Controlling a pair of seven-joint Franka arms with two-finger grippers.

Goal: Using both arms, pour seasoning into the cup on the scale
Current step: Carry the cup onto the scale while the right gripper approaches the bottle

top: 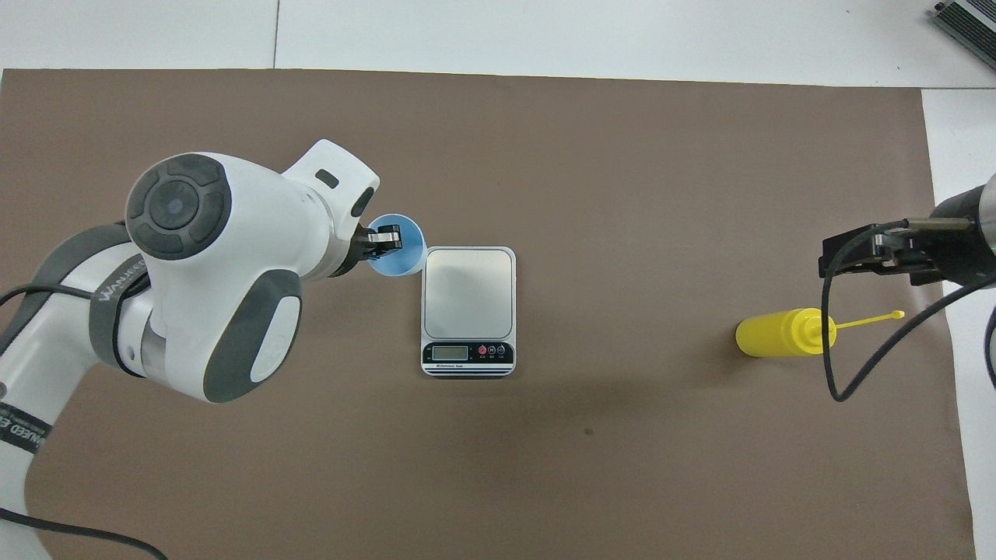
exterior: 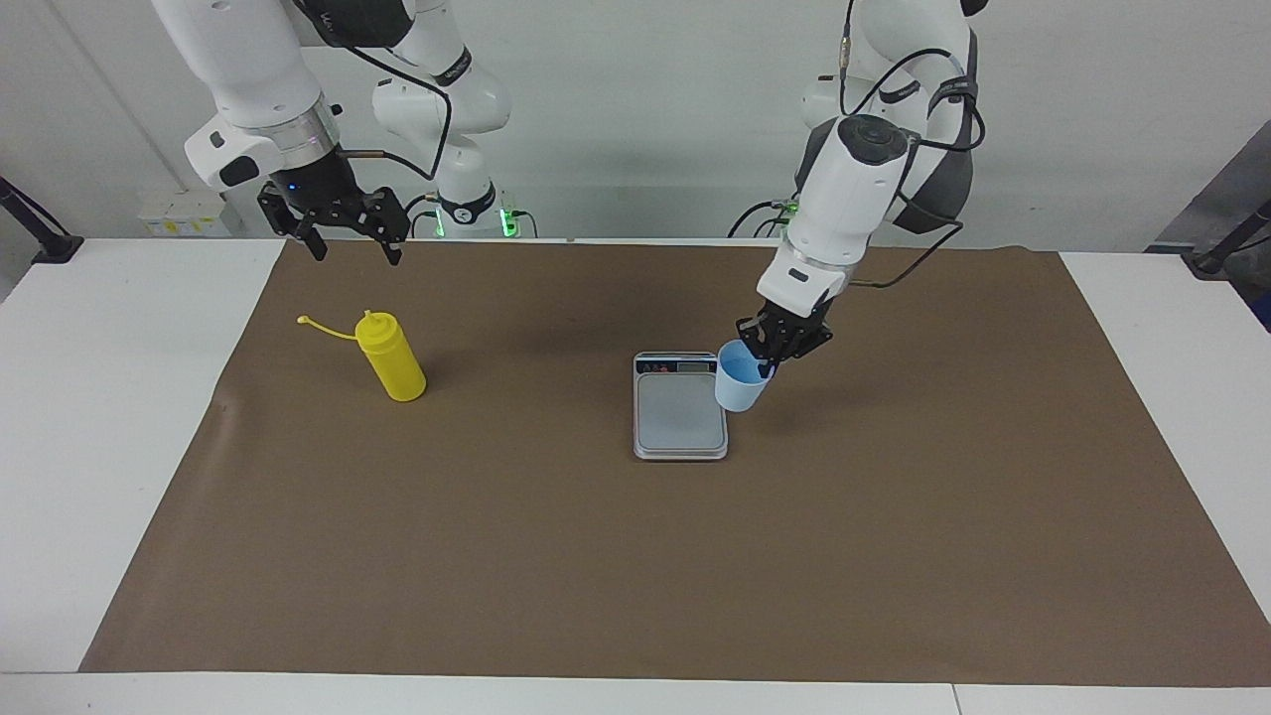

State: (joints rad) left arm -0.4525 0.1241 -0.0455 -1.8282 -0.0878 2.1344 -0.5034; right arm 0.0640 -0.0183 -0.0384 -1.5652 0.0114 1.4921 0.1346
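Facing view, taken from the right arm's end of the table to the left arm's. The right gripper (exterior: 350, 238) hangs with its fingers spread wide and empty, above the brown mat (exterior: 635, 556), at about eleven o'clock from the seasoning (exterior: 393, 356). The seasoning, a yellow squeeze bottle, stands on the mat with its nozzle up and its cap strand (exterior: 323, 327) trailing off at ten o'clock. At the mat's centre lies the scale (exterior: 679, 417), display strip toward the robots. The cup (exterior: 740, 378) hangs tilted over the scale's edge on the left arm's side, at about two o'clock from the weighing plate, clear of the mat. The left gripper (exterior: 770, 362) is clenched on the cup's rim, one finger inside the cup.
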